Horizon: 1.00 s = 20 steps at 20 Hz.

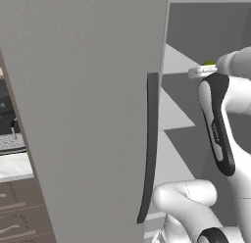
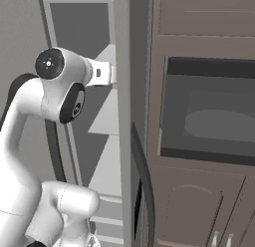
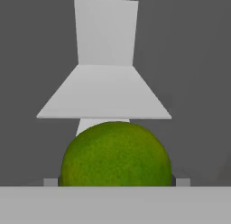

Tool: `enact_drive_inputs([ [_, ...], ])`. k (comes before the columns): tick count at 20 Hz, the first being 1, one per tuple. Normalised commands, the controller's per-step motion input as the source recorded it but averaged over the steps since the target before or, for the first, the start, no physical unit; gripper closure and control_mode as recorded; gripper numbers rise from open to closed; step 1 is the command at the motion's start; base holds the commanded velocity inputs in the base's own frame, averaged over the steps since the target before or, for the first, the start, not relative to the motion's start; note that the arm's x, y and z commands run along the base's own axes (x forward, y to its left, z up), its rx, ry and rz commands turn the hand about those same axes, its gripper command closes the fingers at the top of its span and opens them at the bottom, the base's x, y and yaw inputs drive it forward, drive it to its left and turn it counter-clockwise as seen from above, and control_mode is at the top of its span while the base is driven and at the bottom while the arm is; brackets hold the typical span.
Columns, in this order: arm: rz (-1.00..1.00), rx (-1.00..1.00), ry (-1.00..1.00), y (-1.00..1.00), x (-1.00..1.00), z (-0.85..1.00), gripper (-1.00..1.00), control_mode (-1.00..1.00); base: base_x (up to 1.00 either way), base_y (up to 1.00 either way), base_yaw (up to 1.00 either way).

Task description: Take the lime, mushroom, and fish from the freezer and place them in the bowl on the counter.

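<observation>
We reach into the freezer (image 1: pixel 88 114), above its pale shelf (image 3: pixel 103 94). Our jaws are closed around the lime (image 3: pixel 116 154), ready to lift it out.

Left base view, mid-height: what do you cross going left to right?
counter → freezer door → dark door handle → pale freezer shelves → robot arm.
</observation>
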Motion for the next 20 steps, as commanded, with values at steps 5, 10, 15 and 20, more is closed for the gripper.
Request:
enact_drive_inputs([
  [5, -0.06, 0.00, 0.01, 0.13, -1.00, 0.15, 1.00, -1.00, 0.00, 0.00, 0.00],
  [10, -0.08, 0.00, 0.03, 0.16, -1.00, 0.18, 1.00, -1.00, 0.00, 0.00, 0.00],
  [15, -0.09, 0.00, 0.05, 0.09, -1.00, 0.10, 1.00, -1.00, 0.00, 0.00, 0.00],
  [20, -0.03, 0.00, 0.14, 0.06, -1.00, 0.02, 1.00, -1.00, 0.00, 0.00, 0.00],
])
